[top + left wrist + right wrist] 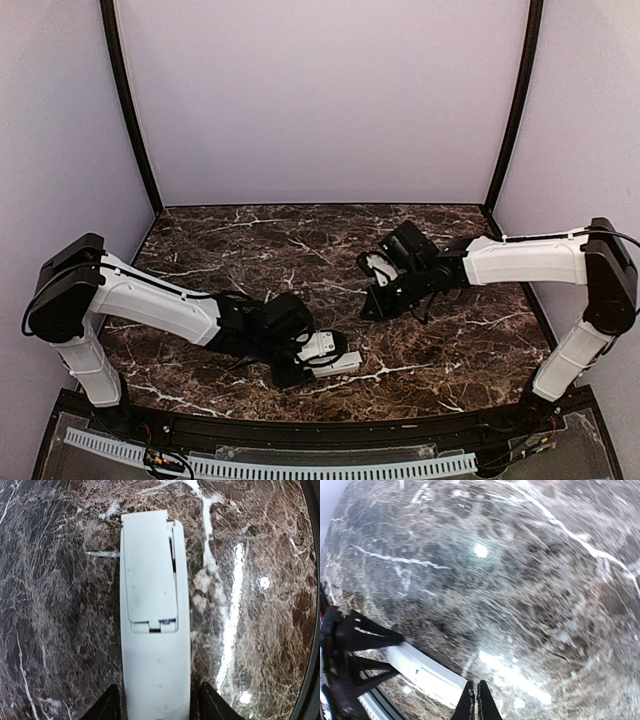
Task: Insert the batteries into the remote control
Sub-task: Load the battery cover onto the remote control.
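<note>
White remote control (152, 605): one, back up on brown marble counter (260, 630) | left claw (160, 702): jaws apart, straddling its near end, not clamped | right claw (476, 696): jaws together, empty, well apart.

Marble tbl (250, 240) w/ white remote (155, 630)

A table (300, 240) of dark brown marble with white veins was seen, enclosed by a plain pale lilac back wall (320, 100) and matching side walls (50, 130). Two black straight struts (128, 110) were set at the rear corners. A white slotted strip (300, 468) was fixed along the near edge. Bright glare spots (264, 582) were reflected from the glossy surface.
</note>
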`<state>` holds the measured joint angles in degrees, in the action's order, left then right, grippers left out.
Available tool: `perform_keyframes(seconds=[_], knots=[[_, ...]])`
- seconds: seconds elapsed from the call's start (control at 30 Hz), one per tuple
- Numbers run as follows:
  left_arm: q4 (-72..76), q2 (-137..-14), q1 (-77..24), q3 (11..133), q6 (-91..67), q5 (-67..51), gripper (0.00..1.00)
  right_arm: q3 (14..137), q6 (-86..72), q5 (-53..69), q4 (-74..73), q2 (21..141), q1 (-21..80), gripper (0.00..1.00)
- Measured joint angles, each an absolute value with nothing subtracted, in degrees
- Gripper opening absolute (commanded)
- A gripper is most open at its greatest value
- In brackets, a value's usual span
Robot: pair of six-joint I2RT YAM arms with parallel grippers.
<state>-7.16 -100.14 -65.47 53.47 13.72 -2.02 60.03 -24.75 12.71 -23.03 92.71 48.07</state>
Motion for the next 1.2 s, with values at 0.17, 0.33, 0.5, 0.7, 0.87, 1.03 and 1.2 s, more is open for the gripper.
perform_keyframes(seconds=[0.17, 0.33, 0.5, 0.7, 0.87, 1.03, 1.2], knots=[[-8.78, -97.12, -65.47, 51.77, 12.86, -2.09, 0.51, 56.95, -29.23, 7.57, -26.24, 91.70, 49.15, 0.01], [-9.10, -97.67, -65.47, 51.81, 13.02, -2.07, 0.45, 54.92, -32.27, 6.61, -27.75, 91.70, 51.29, 0.00], [-8.58, -99.24, -65.39, 52.18, 13.30, -2.37, 0.40, 53.12, -33.34, 8.93, -26.02, 89.62, 51.77, 0.00], [-8.32, -99.48, -65.36, 52.45, 13.23, -2.59, 0.37, 53.15, -34.44, 9.13, -25.71, 89.19, 51.72, 0.00], [-8.27, -99.63, -65.36, 52.53, 13.06, -2.74, 0.34, 53.41, -35.33, 7.42, -27.03, 92.44, 51.70, 0.00], [-9.61, -100.62, -65.21, 54.08, 12.82, -3.14, 0.33, 54.15, -34.79, 6.57, -26.89, 93.01, 52.10, 0.00], [-10.59, -101.23, -65.08, 55.05, 12.84, -3.55, 0.33, 55.42, -31.44, 6.85, -25.23, 92.07, 52.25, 0.00]])
